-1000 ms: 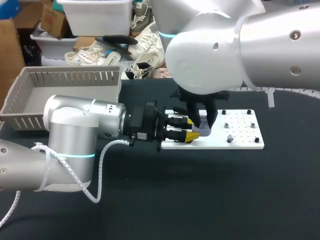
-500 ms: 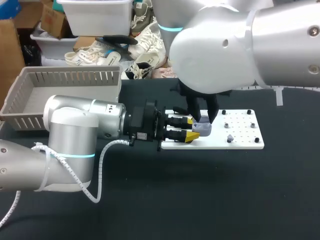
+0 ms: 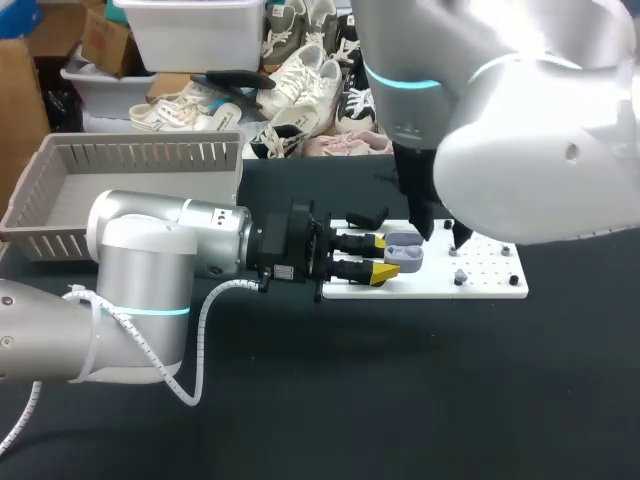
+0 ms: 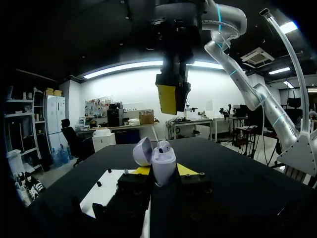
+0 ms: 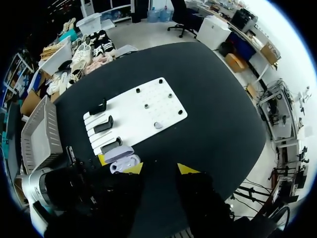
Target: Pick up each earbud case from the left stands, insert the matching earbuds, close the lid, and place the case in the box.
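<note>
**Earbud case** (image 4: 163, 167): grey, with its lid (image 4: 142, 150) swung open and one white earbud (image 4: 162, 147) seated inside. It stands upright, clamped by its sides between the two yellow tips of the left pincer (image 4: 164, 171).

In the head view the case sits over the 9 o'clock end of the white board (image 3: 485, 275), with the black stands (image 5: 103, 124) just beside it.

**Right pincer** (image 5: 159, 169): fingers parted and holding nothing, raised well above the case toward 1 o'clock.

**Box** (image 3: 60, 205): grey and slatted, at the 10 o'clock corner of the table (image 3: 420, 400).
</note>
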You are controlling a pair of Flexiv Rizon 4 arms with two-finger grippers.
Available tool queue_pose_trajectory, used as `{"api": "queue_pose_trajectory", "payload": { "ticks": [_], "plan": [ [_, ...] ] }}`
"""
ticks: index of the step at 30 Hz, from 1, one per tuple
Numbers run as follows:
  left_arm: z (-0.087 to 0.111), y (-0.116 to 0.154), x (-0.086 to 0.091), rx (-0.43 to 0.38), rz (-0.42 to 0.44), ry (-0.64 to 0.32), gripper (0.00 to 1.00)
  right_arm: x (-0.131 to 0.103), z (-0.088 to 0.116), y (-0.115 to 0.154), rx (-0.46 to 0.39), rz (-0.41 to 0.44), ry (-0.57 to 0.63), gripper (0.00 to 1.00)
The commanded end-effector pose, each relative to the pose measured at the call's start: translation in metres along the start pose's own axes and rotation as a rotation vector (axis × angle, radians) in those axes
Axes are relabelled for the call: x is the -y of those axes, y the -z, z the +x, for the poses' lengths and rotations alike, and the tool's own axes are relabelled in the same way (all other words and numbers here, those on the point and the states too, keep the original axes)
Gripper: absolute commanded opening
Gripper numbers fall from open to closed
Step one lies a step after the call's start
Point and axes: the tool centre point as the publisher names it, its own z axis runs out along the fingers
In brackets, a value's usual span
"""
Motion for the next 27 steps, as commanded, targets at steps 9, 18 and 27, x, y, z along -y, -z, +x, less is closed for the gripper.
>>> {"api": "queue_pose_trajectory", "payload": {
  "ticks": [9, 18, 27],
  "plan": [
    [0.0, 0.0, 0.001, 0.001, -0.004, -0.001, 0.0, 0.029, -0.003, -0.024, 0.017, -0.208, -0.038, 0.39],
    [0.0, 0.0, 0.001, 0.001, -0.004, -0.001, 0.0, 0.035, -0.011, -0.045, -0.022, -0.243, -0.046, 0.42],
    [0.002, 0.001, 0.004, -0.003, -0.008, 0.004, 0.0, 0.028, -0.02, -0.06, -0.036, -0.243, -0.06, 0.44]
  ]
}}
